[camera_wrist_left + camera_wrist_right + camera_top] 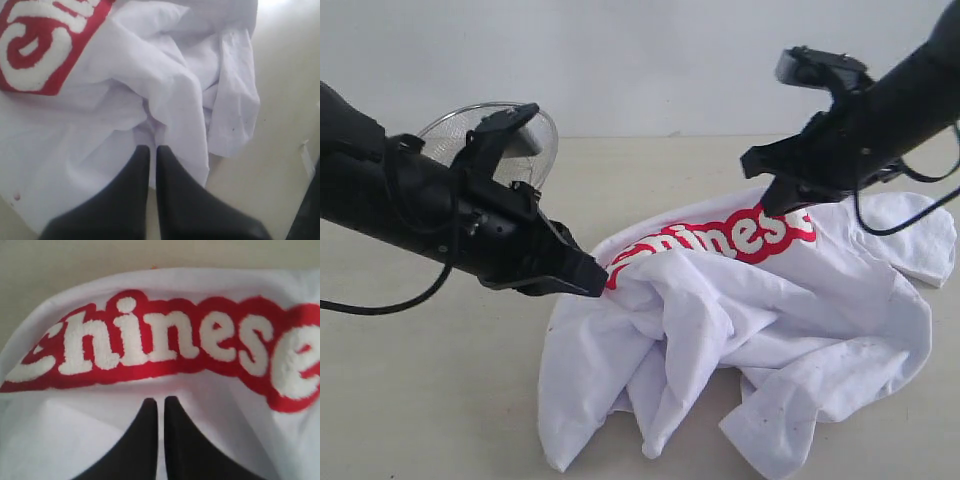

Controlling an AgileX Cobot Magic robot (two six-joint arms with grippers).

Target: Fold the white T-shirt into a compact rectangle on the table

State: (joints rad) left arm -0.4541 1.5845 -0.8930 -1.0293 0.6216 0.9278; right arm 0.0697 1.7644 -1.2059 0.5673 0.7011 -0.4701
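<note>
The shirt [800,330] lay in a crumpled heap on the surface [420,400], well clear of the far edge and toward the right side in the exterior view. Its red lettering [750,235] was pushed up along the far side of the heap. A sleeve [920,240] trailed out toward the right edge. A wire basket [450,135] stood by the far edge on the left, apart from the cloth.

The left jaws were closed, with their tips in the air, well above the cloth. The right jaws were closed too, with their tips in the air, well above the cloth. Neither wrist view showed a pinch of fabric between the tips.

The shirt looked light, thin and completely limp. It would likely sag, drape and drag rather than hold any shape, and a single layer could slip from a shallow pinch. The printed band looked thicker and a little stiffer, so it would probably crease less willingly. The best places to take hold seemed to be the seamed edges, namely shoulders, hem corners and sleeve ends. The doubled cloth there gives more to bite on, and pulling two such points apart should spread the heap flat before any fold. Grabbing the loose middle risked lifting several layers at once.
</note>
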